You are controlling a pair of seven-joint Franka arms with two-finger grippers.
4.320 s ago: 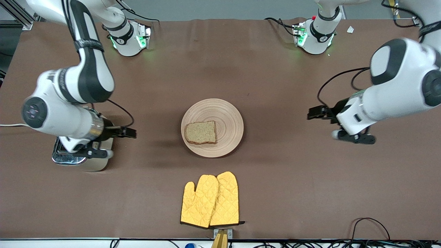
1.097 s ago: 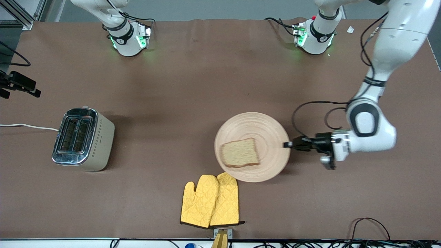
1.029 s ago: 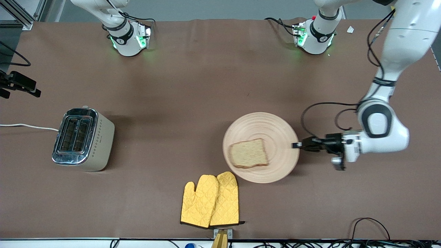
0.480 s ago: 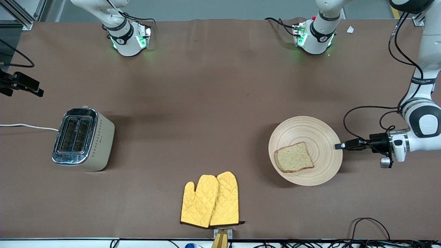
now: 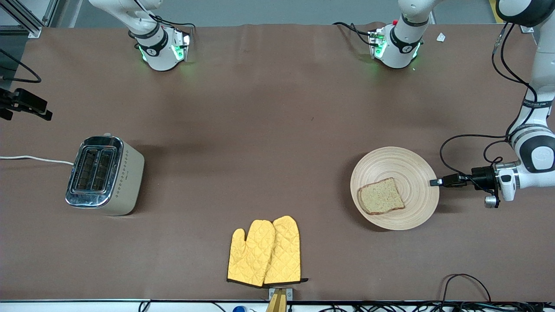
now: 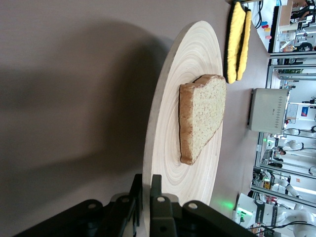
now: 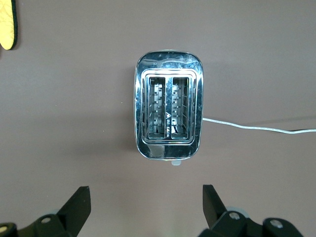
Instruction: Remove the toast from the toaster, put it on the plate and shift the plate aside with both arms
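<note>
Brown cloth covers your whole surface point(image 5: 269, 108). Nearest the camera, at about six o'clock, lie the yellow oven mitts point(image 5: 265, 251), clear of everything. At four o'clock your left pincer point(image 5: 435, 182) is clamped on the rim of the plate point(image 5: 407, 169), which has slid from the middle toward the left arm's end, the toast point(image 5: 381, 202) riding on it. So the move aside looks nearly done. At nine o'clock stands the emptied toaster point(image 5: 104, 175); your right pincer point(image 7: 145, 207) waits above it, spread wide, holding nothing.

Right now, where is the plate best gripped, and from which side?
By its thin raised rim, coming in level from the left arm's end of the table, where the left gripper is shut on the plate; the toast lies clear of that edge.
</note>
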